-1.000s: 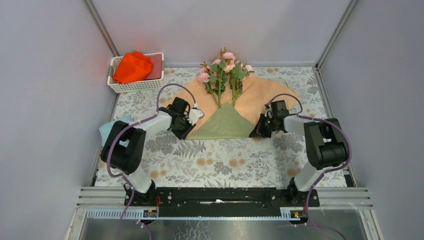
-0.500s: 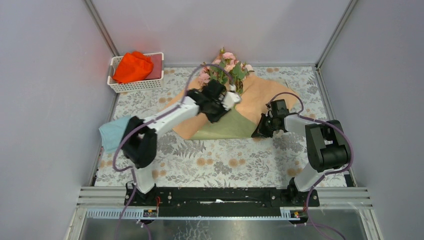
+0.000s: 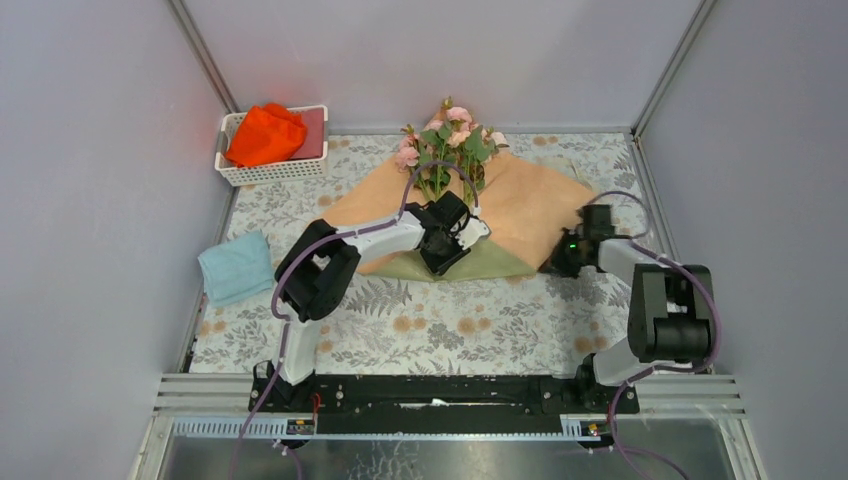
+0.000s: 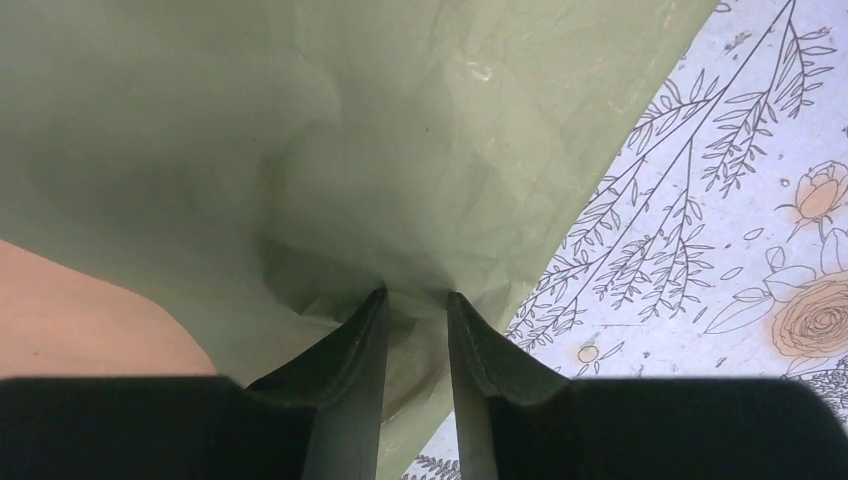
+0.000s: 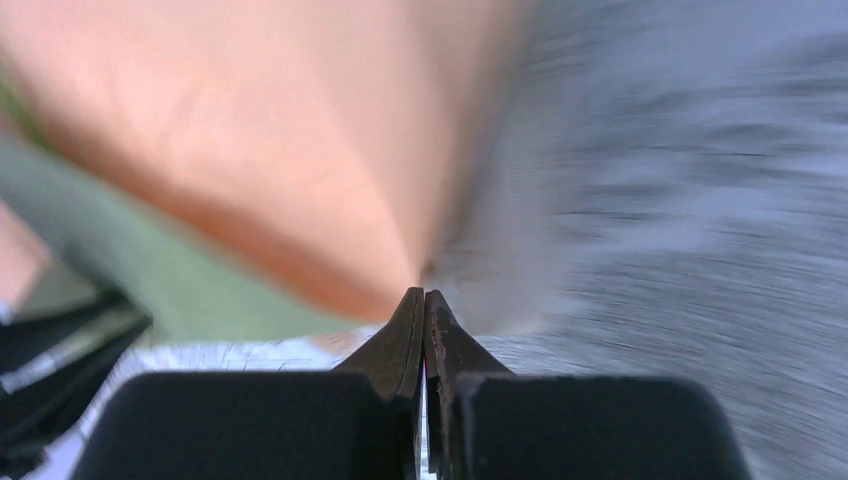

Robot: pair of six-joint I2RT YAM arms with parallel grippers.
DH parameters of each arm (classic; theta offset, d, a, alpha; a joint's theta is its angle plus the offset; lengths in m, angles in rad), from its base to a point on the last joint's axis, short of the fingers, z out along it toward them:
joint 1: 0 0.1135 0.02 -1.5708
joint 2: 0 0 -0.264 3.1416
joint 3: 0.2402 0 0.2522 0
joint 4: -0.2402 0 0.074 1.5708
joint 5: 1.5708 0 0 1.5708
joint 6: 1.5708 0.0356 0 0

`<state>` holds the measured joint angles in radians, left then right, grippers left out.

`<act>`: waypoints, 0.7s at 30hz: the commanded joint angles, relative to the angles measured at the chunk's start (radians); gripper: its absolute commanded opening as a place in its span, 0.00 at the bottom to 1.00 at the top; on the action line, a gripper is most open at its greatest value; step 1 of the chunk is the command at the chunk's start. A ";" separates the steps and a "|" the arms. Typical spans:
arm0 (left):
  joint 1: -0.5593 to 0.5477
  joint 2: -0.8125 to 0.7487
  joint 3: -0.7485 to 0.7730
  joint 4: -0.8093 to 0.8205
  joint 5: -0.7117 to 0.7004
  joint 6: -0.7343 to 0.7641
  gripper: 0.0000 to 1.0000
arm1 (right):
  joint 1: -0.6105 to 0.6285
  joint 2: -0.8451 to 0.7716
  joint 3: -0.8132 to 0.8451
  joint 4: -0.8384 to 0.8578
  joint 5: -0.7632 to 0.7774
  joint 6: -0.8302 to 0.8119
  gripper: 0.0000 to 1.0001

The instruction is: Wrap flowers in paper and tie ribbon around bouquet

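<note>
The pink flowers (image 3: 450,135) lie at the back centre, their stems running down under the paper (image 3: 520,200). The paper shows its peach face on top and an olive-green strip along its near edge. My left gripper (image 3: 445,258) reaches across to the paper's middle. In the left wrist view the left gripper (image 4: 415,293) is part open at a bunched fold of olive paper (image 4: 300,120), creases spreading from its tips. My right gripper (image 3: 555,265) sits at the paper's near right edge. The blurred right wrist view shows the right gripper (image 5: 424,291) shut where the peach paper (image 5: 300,130) narrows to a point. I cannot make out the ribbon.
A white basket (image 3: 270,175) holding an orange-red cloth (image 3: 265,135) stands at the back left. A light blue cloth (image 3: 237,268) lies by the left wall. Grey walls close in the floral tablecloth (image 3: 450,320) on three sides.
My left arm swung from the paper's left side to its middle, and now hides the middle of the green triangle. My right gripper moved right, staying shut.
</note>
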<state>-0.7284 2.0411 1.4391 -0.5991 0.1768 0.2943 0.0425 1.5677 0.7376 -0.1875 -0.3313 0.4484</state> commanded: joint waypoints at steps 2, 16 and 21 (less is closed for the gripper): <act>0.006 0.018 -0.043 0.029 0.014 -0.008 0.35 | -0.254 -0.219 -0.079 0.021 0.105 0.031 0.00; 0.005 0.002 -0.042 0.041 0.048 -0.035 0.36 | 0.158 -0.426 -0.289 0.205 0.197 0.480 0.59; 0.005 0.008 -0.028 0.039 0.050 -0.039 0.36 | 0.175 -0.291 -0.296 0.312 0.166 0.525 0.65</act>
<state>-0.7261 2.0312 1.4216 -0.5766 0.2005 0.2756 0.2043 1.2095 0.4263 -0.0345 -0.1707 0.8768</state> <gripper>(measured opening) 0.361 0.641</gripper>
